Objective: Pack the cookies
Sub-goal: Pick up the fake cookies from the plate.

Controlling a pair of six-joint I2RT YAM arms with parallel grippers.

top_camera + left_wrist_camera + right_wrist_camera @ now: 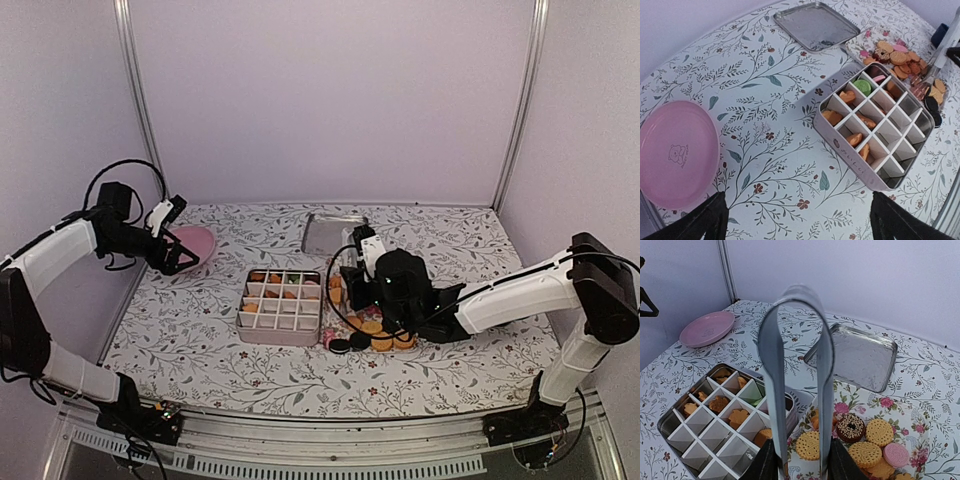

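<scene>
Right claw (pixel 801 462) is clamped on one pair of metal tongs (pixel 799 290), which stand upright by the right side of the tin. The left claw (pixel 797 210) hangs with its fingers wide apart and holds nothing, over the far left of the table (pixel 200 350), near the plate.

At the middle of the flowered table we see one pale tin (pixel 845 152), split four by four into sixteen cells. One outer wall carries script too small for us to read. Beyond it lies one metal tray (pixel 817 25). At the far left sits one pink plate (pixel 670 155) printed with a small bear and lettering we cannot make out.

The cookies (pixel 879 432) are in two places. We count at least six golden-orange ones, a green one (pixel 862 87) and a pink one in the tin's far cells. The rest are heaped just right of the tin on a rose-printed sheet (pixel 885 402). These are mostly golden rounds with embossed faces, along with a sprinkled chocolate ring (pixel 850 426), a pink round (pixel 896 455) and at least two black sandwiches (pixel 931 106).
</scene>
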